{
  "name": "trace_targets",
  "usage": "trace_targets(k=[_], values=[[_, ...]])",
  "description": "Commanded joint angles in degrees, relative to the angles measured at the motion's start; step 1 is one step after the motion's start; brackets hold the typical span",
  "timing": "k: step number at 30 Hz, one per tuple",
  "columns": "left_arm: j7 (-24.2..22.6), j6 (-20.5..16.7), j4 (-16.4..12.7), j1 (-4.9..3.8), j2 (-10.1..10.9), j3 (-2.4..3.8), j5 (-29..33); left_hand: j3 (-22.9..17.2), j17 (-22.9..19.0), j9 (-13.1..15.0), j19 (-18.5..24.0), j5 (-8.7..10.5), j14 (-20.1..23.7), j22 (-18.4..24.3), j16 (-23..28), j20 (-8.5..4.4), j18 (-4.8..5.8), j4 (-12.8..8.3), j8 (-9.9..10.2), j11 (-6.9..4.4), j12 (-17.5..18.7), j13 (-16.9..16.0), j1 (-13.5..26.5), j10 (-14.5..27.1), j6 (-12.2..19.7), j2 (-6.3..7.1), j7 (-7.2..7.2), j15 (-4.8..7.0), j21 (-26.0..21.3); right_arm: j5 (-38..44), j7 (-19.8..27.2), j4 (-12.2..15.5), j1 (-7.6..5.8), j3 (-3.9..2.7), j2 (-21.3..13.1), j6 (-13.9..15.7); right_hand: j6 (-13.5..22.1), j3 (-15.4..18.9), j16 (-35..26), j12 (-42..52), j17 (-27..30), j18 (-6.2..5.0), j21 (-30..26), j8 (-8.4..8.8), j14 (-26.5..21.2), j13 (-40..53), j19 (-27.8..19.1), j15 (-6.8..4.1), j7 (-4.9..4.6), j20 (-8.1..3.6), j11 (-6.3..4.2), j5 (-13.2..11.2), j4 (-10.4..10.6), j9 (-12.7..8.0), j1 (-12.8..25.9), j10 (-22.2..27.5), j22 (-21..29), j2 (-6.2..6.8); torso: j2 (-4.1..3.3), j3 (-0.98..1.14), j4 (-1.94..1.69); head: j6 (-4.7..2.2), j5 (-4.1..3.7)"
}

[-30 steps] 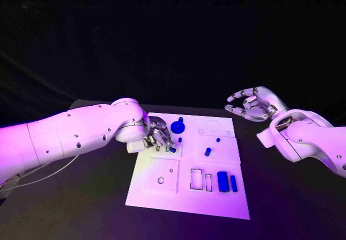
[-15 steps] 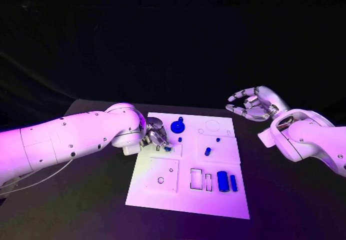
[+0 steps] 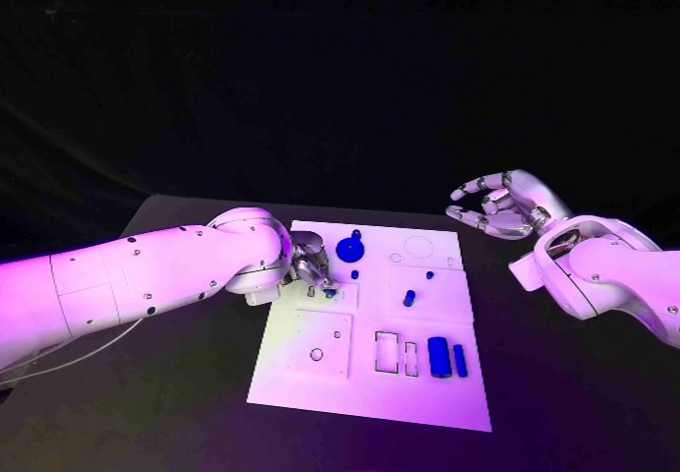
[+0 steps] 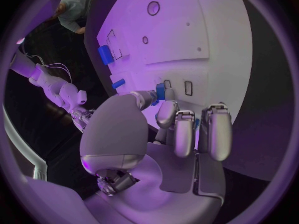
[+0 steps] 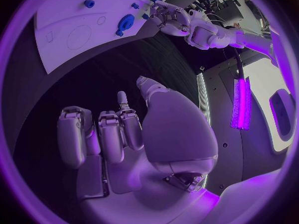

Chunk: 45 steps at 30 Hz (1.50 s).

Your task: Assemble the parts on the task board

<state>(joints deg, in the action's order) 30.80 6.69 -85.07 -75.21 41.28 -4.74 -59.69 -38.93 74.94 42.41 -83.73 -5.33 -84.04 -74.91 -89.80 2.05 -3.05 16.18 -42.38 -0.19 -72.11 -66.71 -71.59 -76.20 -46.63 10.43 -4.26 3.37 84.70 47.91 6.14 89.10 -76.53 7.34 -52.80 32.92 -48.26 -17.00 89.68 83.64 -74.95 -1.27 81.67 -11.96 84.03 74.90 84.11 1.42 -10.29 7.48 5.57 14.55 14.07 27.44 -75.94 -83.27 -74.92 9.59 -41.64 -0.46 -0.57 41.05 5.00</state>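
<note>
My left hand (image 3: 310,264) pinches small blue part (image 4: 160,91) over board (image 3: 371,388); risk: tilt jams it. Right hand (image 3: 499,205) empty, fingers apart.

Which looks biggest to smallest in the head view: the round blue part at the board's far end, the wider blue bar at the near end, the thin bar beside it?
1. Wider blue bar
2. Round blue part
3. Thin blue bar
The first two look close; the bar is nearer the camera, so that order is unsure.
</note>
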Motion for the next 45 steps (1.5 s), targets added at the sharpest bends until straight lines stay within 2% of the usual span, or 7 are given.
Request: trace_targets(k=[1, 8, 27, 32, 36, 45], values=[[0.0, -0.1, 0.1, 0.1, -0.3, 0.0, -1.3, -11.5, 15.1, 1.8, -0.2, -0.3, -6.0, -2.7, -0.2, -0.25, 0.4, -10.9, -0.2, -0.19, -0.2, -0.1, 0.2, -0.5, -0.9, 0.73, 0.31, 0.36, 0.1, 0.5, 0.4, 0.1, 0.04, 0.0, 0.0, -0.5, 0.2, 0.0, 0.2, 0.2, -14.8, -1.08, -0.2, -0.32, 5.9, 7.7, 0.2, -0.28, 0.26, -0.35, -0.31, 0.3, 0.3, 0.1, 0.1, 0.0, -8.0, 0.09, -0.05, 0.04, 0.03, 0.15, -0.09], [0.6, 0.8, 0.2, 0.21, -0.4, -0.03, -1.8, -11.8, 15.1, 1.9, -0.2, -0.61, -6.0, -2.6, -0.2, -0.27, 0.39, -11.0, -0.2, -0.22, -0.2, -0.1, 0.4, -0.6, -1.0, 0.85, 0.35, 0.38, 0.1, 0.5, 0.4, 0.1, 0.04, 0.0, 0.0, -0.5, 0.2, 0.0, 0.2, 0.2, -14.8, -1.09, -0.2, -0.32, 5.9, 7.7, 0.2, -0.28, 0.26, -0.35, -0.31, 0.3, 0.3, 0.1, 0.1, 0.0, -7.9, 0.1, 0.0, 0.04, -0.05, 0.28, -0.06], [1.4, 1.3, 0.1, 0.69, -0.5, -0.05, -4.2, -12.3, 15.1, 2.0, -0.2, -1.05, -6.0, -2.6, -0.2, -0.3, 0.38, -11.2, -0.3, -0.3, -0.6, -0.5, 0.9, -1.0, -1.3, 1.09, 0.45, 0.44, 0.0, 3.1, 0.7, 0.2, 0.24, 0.0, 0.0, -0.4, 0.2, 0.1, 0.3, 0.2, -14.8, -1.09, -0.2, -0.38, 5.9, 7.7, 0.2, -0.28, 0.27, -0.36, -0.31, 0.3, 0.4, 0.1, 0.2, 0.0, -7.9, 0.16, 0.03, -0.02, 0.06, 0.31, 0.02], [1.6, 2.4, 0.0, 0.75, -0.4, -0.06, -4.2, -12.4, 15.1, 2.0, -0.2, -1.11, -6.0, -2.6, -0.2, -0.31, 0.38, -11.2, -0.3, -0.32, -0.6, -0.5, 1.0, -1.0, -1.4, 1.11, 0.46, 0.46, 0.0, 3.4, 0.7, 0.2, 0.27, 0.0, 0.0, -0.4, 0.2, 0.1, 0.3, 0.3, -14.8, -1.07, -0.1, -0.4, 5.9, 7.7, 0.3, -0.28, 0.27, -0.36, -0.32, 0.3, 0.5, 0.1, 0.2, 0.0, -8.0, 0.18, 0.0, 0.03, 0.01, 0.18, 0.1], [1.6, 2.9, 0.0, 0.77, -0.4, -0.06, -4.2, -12.4, 15.1, 2.0, -0.2, -1.14, -6.0, -2.6, -0.2, -0.31, 0.38, -11.3, -0.3, -0.32, -0.5, -0.5, 1.0, -1.0, -1.4, 1.11, 0.47, 0.46, 0.0, 3.5, 0.7, 0.2, 0.28, 0.0, 0.0, -0.4, 0.2, 0.1, 0.3, 0.3, -14.8, -1.07, -0.1, -0.4, 5.9, 7.7, 0.3, -0.28, 0.27, -0.36, -0.32, 0.3, 0.5, 0.1, 0.2, 0.0, -8.0, 0.18, 0.02, 0.01, -0.04, 0.22, -0.15], [1.7, 3.0, -0.1, 0.79, -0.3, -0.07, -4.0, -12.5, 15.1, 2.0, -0.2, -1.16, -6.0, -2.6, -0.2, -0.32, 0.38, -11.3, -0.3, -0.32, -0.4, -0.2, 1.0, -0.9, -1.4, 1.13, 0.48, 0.47, 0.0, 3.5, 0.7, 0.0, 0.29, 0.0, 0.1, -0.3, 0.2, 0.2, 0.2, 0.2, -14.7, -1.09, -0.2, -0.45, 5.9, 7.6, 0.2, -0.29, 0.28, -0.36, -0.32, 0.4, 0.5, 0.1, 0.3, 0.0, -7.9, 0.19, -0.01, 0.03, 0.11, 0.11, 0.09]])
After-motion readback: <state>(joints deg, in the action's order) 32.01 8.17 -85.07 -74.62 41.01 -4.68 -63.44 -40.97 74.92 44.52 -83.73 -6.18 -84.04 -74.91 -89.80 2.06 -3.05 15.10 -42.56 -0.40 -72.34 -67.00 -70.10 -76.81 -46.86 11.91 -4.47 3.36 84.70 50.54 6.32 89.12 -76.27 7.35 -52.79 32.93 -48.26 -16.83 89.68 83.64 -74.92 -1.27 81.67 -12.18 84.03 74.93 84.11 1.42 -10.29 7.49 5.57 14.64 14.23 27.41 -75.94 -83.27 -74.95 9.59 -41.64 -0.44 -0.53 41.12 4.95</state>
